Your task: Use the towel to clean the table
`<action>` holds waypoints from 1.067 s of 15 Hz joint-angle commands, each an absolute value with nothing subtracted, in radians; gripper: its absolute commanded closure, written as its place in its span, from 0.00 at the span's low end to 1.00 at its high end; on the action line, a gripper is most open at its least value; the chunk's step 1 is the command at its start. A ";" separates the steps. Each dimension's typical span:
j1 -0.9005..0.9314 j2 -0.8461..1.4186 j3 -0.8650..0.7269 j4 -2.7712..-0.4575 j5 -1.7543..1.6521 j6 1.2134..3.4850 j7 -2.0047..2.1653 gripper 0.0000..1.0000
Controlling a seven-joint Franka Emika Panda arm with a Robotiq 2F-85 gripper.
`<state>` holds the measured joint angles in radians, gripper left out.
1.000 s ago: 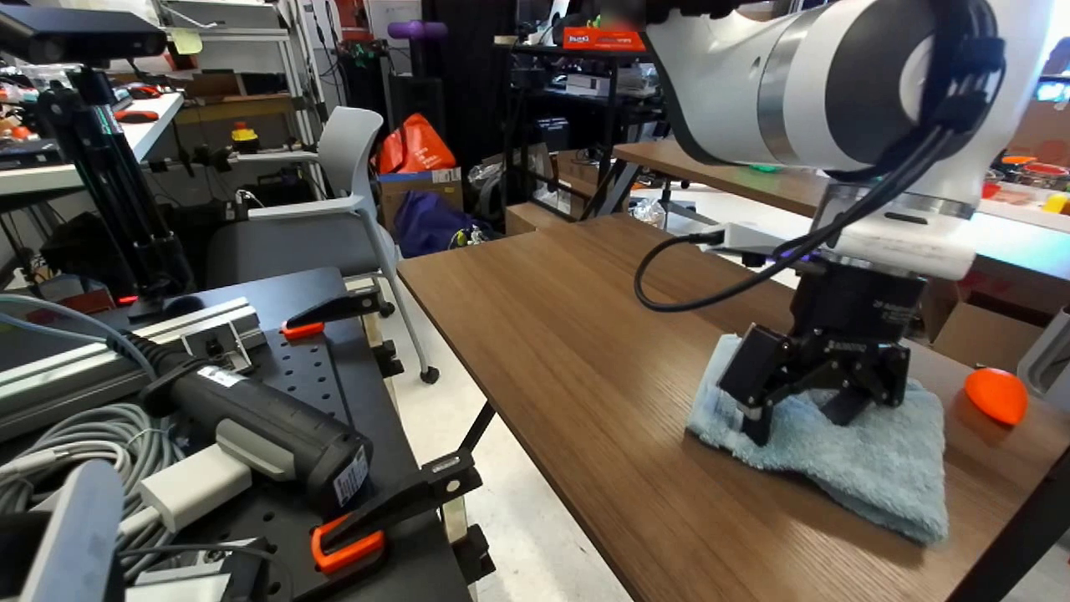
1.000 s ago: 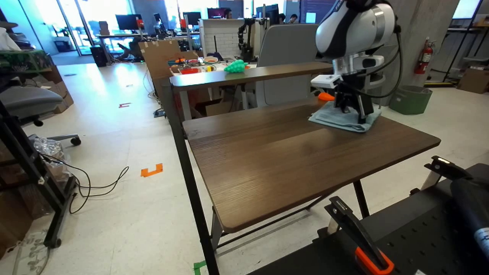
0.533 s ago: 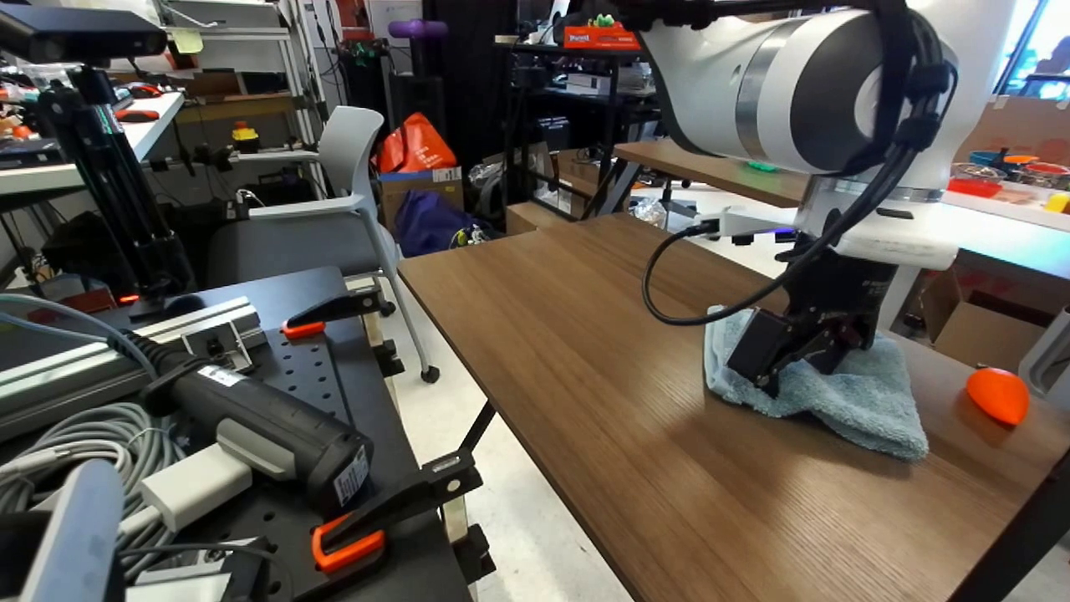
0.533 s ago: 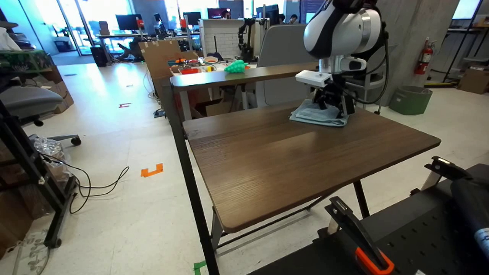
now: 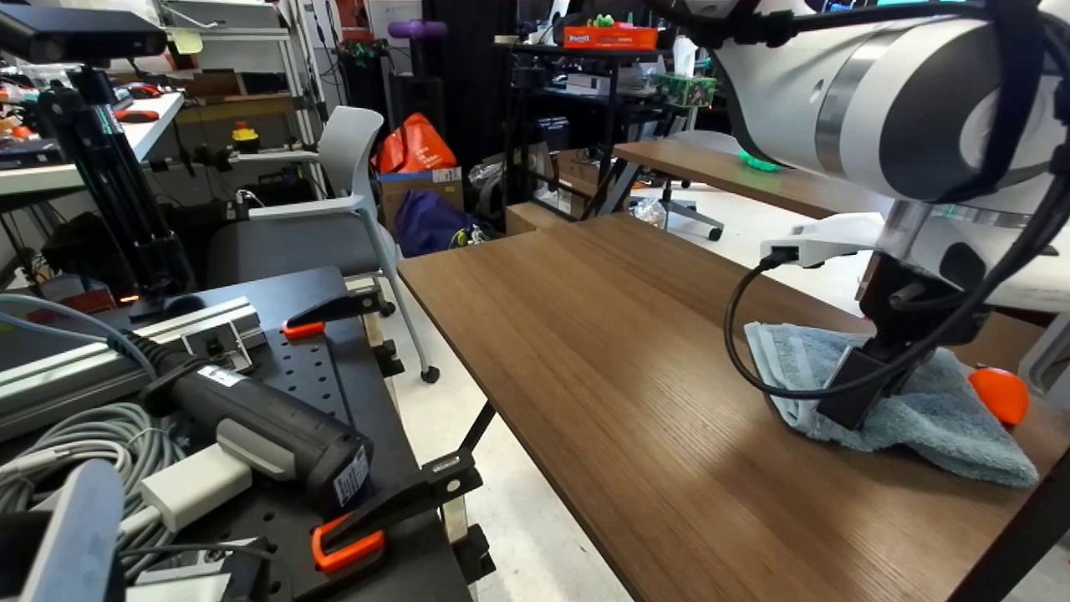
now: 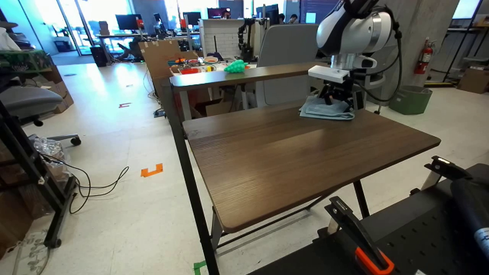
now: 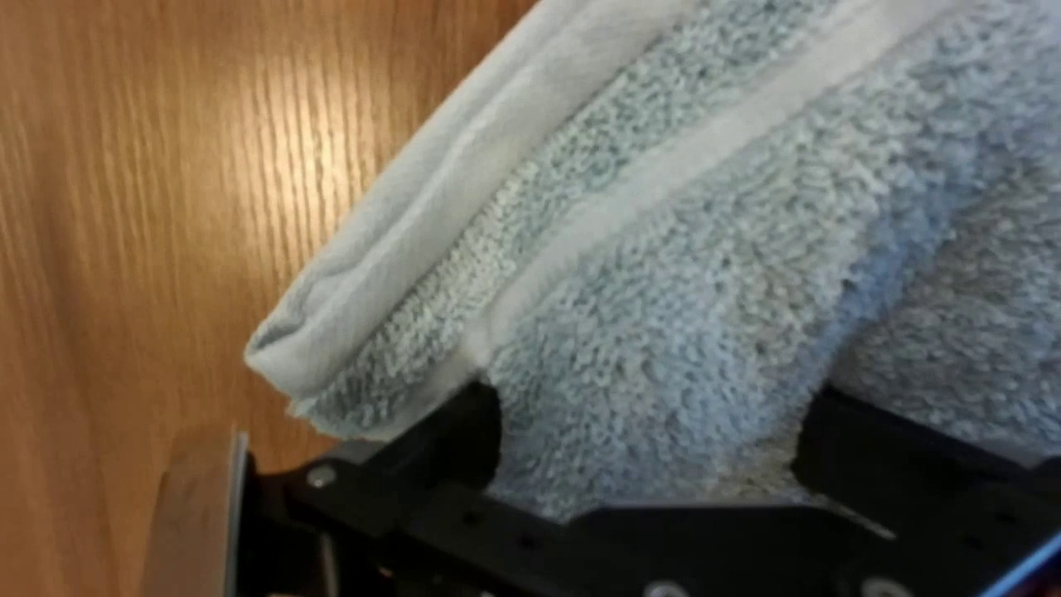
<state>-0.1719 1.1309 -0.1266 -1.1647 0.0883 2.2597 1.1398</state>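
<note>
The towel [image 5: 961, 422], a light blue-grey folded cloth, lies on the dark brown table [image 5: 627, 376] near its back right part. It also shows in an exterior view [image 6: 315, 110], near the table's far edge [image 6: 267, 164]. My gripper [image 5: 869, 405] points down onto the towel, its far finger mostly hidden. In the wrist view the two black fingers [image 7: 651, 423] are apart, with a thick raised fold of the towel [image 7: 704, 274] filling the gap between them. A corner of the towel sticks out left over bare wood [image 7: 149, 207]. The fingertips are sunk in the cloth and hidden.
An orange object [image 5: 999, 395] sits on the table just behind the towel. A tan table with a green object [image 6: 236, 66] stands behind. A dark bench with clamps [image 5: 351, 543] and a black handheld tool [image 5: 267, 426] stands in front. A cable loops beside the gripper.
Gripper and towel slid together over the table, first left, then back right and toward the far edge in an exterior view. The wrist has turned. The towel is now close to the orange object.
</note>
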 commanded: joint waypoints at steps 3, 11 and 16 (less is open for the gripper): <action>-0.139 1.029 -0.024 -1.402 0.082 2.378 0.916 0.00; 0.071 0.842 0.009 -1.746 0.117 2.406 0.736 0.00; 0.249 0.752 0.024 -1.899 0.112 2.362 0.849 0.00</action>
<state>0.1603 0.8067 0.0179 -1.7856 0.0898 2.3707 0.7927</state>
